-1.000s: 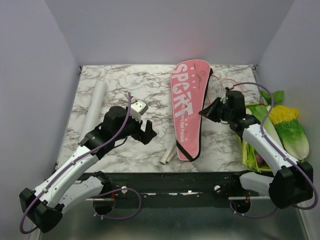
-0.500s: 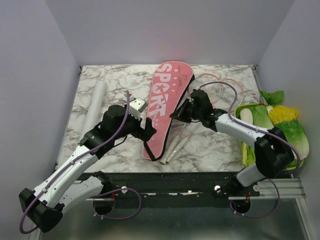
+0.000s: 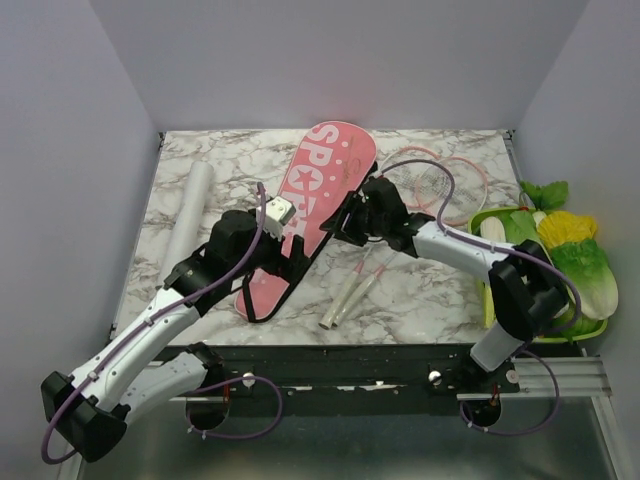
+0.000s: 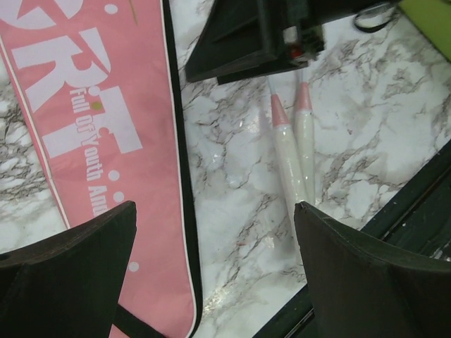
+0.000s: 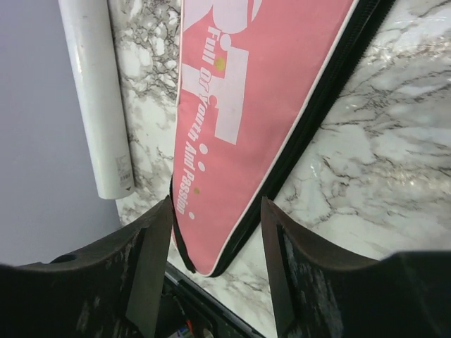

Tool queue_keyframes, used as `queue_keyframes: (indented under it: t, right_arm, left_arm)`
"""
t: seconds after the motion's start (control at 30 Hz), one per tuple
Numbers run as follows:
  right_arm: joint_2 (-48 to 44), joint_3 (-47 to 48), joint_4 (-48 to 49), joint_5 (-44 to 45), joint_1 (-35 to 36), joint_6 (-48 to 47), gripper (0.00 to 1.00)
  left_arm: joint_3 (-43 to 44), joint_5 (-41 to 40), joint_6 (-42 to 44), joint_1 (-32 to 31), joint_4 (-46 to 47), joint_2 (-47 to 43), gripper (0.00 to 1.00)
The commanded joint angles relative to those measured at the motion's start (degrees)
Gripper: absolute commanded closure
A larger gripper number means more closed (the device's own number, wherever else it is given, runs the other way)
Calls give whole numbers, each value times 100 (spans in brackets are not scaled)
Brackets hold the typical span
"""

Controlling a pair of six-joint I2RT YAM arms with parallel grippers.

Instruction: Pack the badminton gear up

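Note:
The long pink SPORT bag (image 3: 310,205) lies slanted across the middle of the marble table (image 3: 440,290), its narrow end near the front edge. My right gripper (image 3: 338,222) hovers open over the bag's black right edge (image 5: 310,120), with nothing between its fingers (image 5: 217,204). My left gripper (image 3: 296,258) stands wide open high above the bag's lower part (image 4: 91,141), holding nothing (image 4: 215,211). Two slim pink-white rackets (image 3: 432,182) lie to the right of the bag, handles (image 4: 292,155) pointing to the front. The white tube (image 3: 190,215) lies at the far left (image 5: 95,105).
A green tray (image 3: 500,300) with green and yellow toy vegetables (image 3: 575,255) stands at the right edge. The right gripper's black body (image 4: 261,35) fills the top of the left wrist view. The table's black front rail (image 3: 350,355) runs close under the bag's narrow end.
My right gripper dragged the bag to the left and swung it slanted, uncovering the rackets, then opened and let go of it. The left arm hardly moved.

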Motion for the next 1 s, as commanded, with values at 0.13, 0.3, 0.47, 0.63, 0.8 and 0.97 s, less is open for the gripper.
queue_keyframes:
  t: [0.13, 0.3, 0.47, 0.63, 0.8, 0.97]
  right_arm:
    - [-1483, -635, -909, 1099, -3, -897, 38]
    - [-2002, -1084, -1041, 1117, -3, -1231, 38]
    - [-2345, -1295, -1067, 967, -3, -1450, 38]
    - [-2582, -1471, -1059, 669, -3, -1609, 38]
    - [-2802, -1629, -1032, 642, -3, -1767, 41]
    - [-2820, -1726, -918, 458, -3, -1846, 45]
  left_arm:
    - [121, -1338, 235, -138, -471, 872, 1]
    - [103, -1927, 262, -569, -646, 1435, 1]
    - [261, -2639, 78, -903, -839, 2077, 2]
    - [481, -2877, 33, -1071, -902, 2893, 6]
    - [604, -2816, 156, -1114, -866, 3395, 9]
    - [710, -2667, 253, -1106, -805, 3826, 13]
